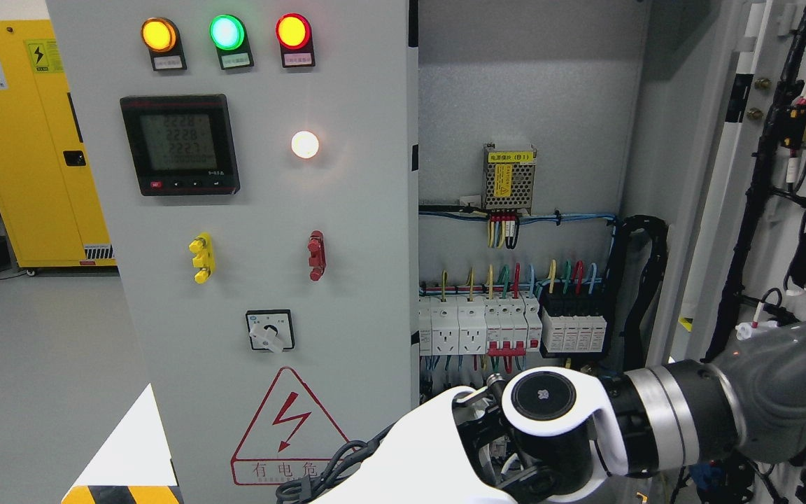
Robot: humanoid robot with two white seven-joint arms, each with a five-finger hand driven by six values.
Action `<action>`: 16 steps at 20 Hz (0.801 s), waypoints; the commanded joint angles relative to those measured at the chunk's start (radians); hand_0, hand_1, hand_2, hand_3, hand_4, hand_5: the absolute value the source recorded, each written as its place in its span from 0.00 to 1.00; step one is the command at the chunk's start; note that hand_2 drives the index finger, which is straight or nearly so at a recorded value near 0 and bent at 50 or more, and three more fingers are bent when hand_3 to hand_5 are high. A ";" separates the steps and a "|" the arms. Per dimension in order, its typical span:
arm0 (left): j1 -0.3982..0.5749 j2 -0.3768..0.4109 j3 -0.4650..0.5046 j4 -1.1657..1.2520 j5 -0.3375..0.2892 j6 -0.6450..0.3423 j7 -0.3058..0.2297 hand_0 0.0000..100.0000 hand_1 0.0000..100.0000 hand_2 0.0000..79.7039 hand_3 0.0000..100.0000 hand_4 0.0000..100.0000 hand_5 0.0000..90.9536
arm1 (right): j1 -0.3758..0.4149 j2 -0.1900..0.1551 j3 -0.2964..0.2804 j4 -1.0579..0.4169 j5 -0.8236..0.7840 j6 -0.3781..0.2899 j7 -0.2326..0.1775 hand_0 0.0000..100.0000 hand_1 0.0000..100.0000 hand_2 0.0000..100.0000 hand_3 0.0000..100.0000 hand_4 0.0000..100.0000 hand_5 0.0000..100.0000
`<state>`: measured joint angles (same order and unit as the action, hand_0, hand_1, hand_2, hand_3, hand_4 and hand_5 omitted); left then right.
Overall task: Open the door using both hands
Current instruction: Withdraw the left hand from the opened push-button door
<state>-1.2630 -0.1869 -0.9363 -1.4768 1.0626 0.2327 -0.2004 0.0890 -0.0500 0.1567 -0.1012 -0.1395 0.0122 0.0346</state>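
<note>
The grey cabinet door (263, 210) fills the left half of the view, closed, carrying three lit indicator lamps (227, 33), a digital meter (180, 144) and a rotary switch (269, 331) above a red warning triangle (290, 427). Just right of its edge the cabinet stands open — rows of breakers (476, 325) and coloured wiring show inside, and the other door (781, 175) is swung wide at the far right. The left arm (655, 413) reaches in low toward the closed door's edge — its hand's fingers are hidden, so their state cannot be told.
</note>
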 commanded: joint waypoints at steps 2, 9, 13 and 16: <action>0.004 0.001 0.144 -0.022 0.008 0.112 -0.002 0.00 0.00 0.00 0.00 0.00 0.00 | 0.000 0.001 0.000 0.000 0.000 0.000 -0.001 0.20 0.12 0.00 0.00 0.00 0.00; 0.143 0.107 0.249 -0.151 -0.006 0.158 -0.002 0.00 0.00 0.00 0.00 0.00 0.00 | 0.000 0.001 -0.002 0.000 0.000 0.000 -0.001 0.20 0.12 0.00 0.00 0.00 0.00; 0.289 0.257 0.280 -0.281 -0.009 0.157 -0.001 0.00 0.00 0.00 0.00 0.00 0.00 | -0.002 -0.001 -0.003 0.000 0.000 0.000 -0.001 0.20 0.12 0.00 0.00 0.00 0.00; 0.442 0.366 0.316 -0.330 -0.080 0.146 0.001 0.00 0.00 0.00 0.00 0.00 0.00 | -0.002 -0.001 -0.003 0.000 0.000 0.000 -0.001 0.20 0.12 0.00 0.00 0.00 0.00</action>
<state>-1.0218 -0.0583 -0.7418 -1.6264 1.0425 0.3918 -0.2047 0.0885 -0.0498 0.1552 -0.1012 -0.1396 0.0121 0.0346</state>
